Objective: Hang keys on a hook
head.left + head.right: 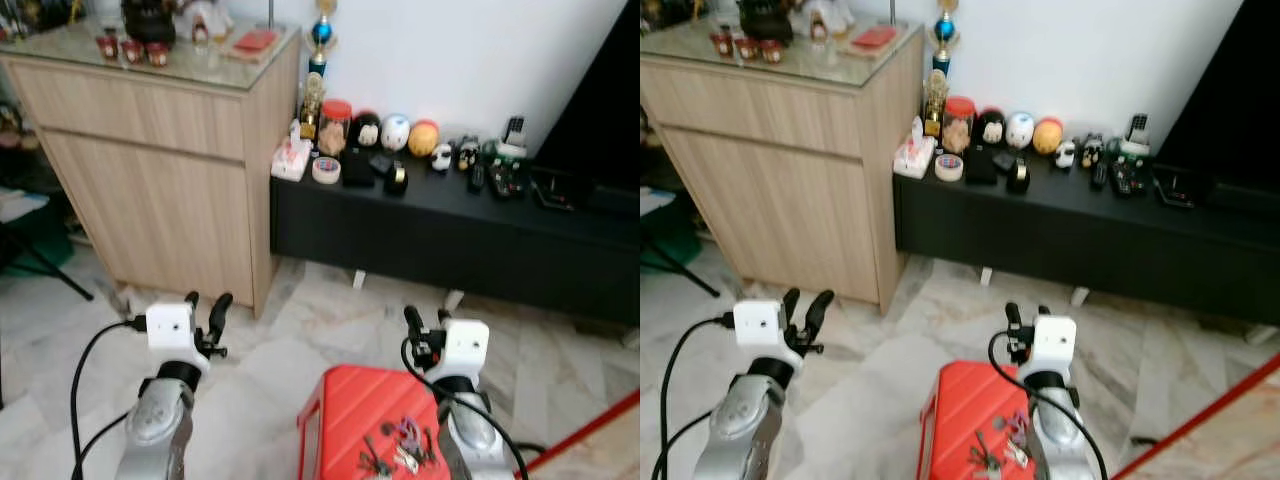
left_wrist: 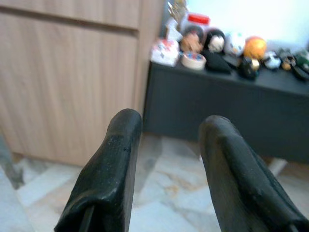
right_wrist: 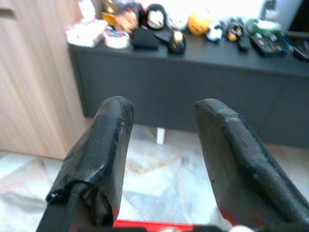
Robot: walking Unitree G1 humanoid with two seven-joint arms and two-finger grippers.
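At the bottom centre of the head view a bunch of keys lies loose on top of a red stool, just beside the right arm. Judging by this, the task has hardly begun: the keys are not picked up, and I can make out no hook anywhere in these views, so finding one is also left.

A little higher in the frame, both arms reach forward over the marble floor. The left tool, lower left, is released, its black fingers spread with nothing between them. The right tool, lower centre-right, is likewise parted and empty.

Farther off, across the middle of the frame, runs a low black bench carrying a roll of tape, a red-lidded jar whose contents are too small to tell, round toy heads and remotes. At upper left stands a wooden cabinet, its glass top holding small red cups.
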